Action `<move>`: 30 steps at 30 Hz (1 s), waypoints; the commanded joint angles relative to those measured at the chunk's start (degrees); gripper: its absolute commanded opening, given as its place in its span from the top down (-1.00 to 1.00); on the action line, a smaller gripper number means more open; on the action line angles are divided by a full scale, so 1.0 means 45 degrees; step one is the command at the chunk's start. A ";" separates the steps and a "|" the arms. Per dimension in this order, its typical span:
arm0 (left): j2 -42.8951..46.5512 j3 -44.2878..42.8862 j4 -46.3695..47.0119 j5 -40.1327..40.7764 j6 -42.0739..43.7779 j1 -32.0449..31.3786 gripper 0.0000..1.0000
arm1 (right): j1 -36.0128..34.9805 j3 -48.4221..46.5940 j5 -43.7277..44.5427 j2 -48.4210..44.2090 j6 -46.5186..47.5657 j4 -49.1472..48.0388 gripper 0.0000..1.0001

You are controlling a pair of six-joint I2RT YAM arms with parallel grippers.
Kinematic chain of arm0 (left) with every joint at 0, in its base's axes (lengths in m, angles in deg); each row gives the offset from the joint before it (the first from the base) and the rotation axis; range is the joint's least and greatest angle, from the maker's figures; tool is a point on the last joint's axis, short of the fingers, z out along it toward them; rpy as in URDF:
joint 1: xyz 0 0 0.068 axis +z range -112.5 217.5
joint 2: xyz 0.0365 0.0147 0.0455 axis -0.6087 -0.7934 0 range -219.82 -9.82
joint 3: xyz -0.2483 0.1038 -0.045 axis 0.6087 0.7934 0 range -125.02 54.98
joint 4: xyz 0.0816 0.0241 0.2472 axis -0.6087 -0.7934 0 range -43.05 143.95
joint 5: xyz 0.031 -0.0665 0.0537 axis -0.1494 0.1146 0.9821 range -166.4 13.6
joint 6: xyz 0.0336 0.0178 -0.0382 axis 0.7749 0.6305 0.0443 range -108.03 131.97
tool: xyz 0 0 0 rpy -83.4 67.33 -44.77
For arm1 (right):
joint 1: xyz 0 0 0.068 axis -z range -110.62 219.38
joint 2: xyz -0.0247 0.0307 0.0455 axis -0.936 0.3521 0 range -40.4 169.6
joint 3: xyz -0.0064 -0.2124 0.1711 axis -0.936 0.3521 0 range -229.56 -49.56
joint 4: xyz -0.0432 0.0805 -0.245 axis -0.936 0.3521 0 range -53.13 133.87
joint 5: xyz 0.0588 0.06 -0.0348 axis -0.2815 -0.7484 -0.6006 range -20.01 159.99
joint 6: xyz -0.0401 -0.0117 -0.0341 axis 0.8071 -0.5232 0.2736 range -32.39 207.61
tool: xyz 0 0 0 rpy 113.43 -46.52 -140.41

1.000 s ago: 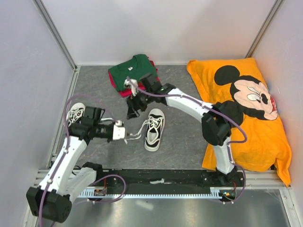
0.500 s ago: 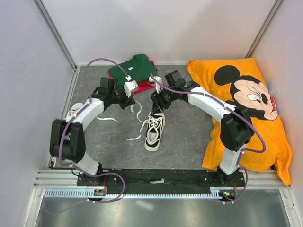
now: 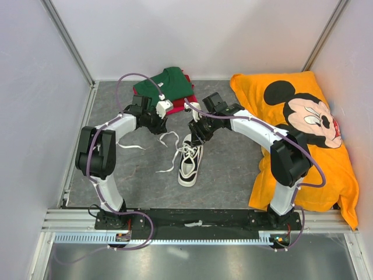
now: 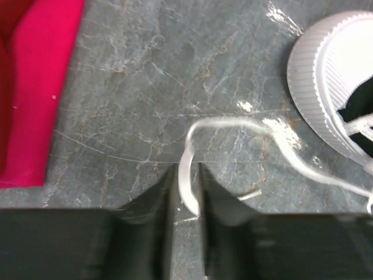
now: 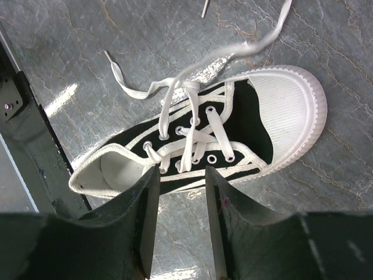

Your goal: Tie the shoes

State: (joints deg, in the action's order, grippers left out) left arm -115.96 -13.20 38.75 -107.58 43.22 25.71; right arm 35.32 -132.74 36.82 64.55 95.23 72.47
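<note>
Grey marbled tabletop: small black-and-white canvas sneaker, centre. Left pincer: slightly open over its long white lace near the sneaker, likely to draw it out. Right pincer: spread, poised over eyelets.

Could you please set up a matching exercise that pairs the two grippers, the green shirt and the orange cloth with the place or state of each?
Things:
1. left gripper
2. right gripper
3. green shirt
4. orange cloth

Places and states:
A. spread along the right side of the table
B. open, over the shoe
C. slightly open, over a white lace
D. folded at the far side, on a red shirt

Pairs: 1-C; 2-B; 3-D; 4-A.
</note>
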 commanded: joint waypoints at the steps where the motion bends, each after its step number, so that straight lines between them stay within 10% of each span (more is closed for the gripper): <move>1: 0.0481 -0.0435 -0.1269 -0.1564 0.0498 0.0763 0.16 | -0.0008 -0.0051 -0.0421 0.0096 0.0104 -0.0078 0.14; 6: 0.3037 0.0677 -0.3372 -0.4608 0.3302 0.2072 0.07 | -0.0008 -0.0090 -0.0949 0.0272 -0.0013 -0.0078 0.19; 13: 0.6067 0.3957 -0.6680 -0.4245 1.0432 0.1548 0.00 | -0.0008 -0.0325 -0.1594 0.0857 -0.0325 -0.0117 0.21; 30: 0.5074 0.5581 -0.3361 -0.0924 1.0205 -0.2320 -0.11 | 0.0031 -0.0539 -0.1750 0.1268 -0.0443 0.0039 0.16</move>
State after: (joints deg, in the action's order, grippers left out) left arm -91.22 11.68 19.40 -114.94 88.11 17.05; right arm 35.38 -132.76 30.75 69.20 93.33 72.53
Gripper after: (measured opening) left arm 0.551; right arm 0.415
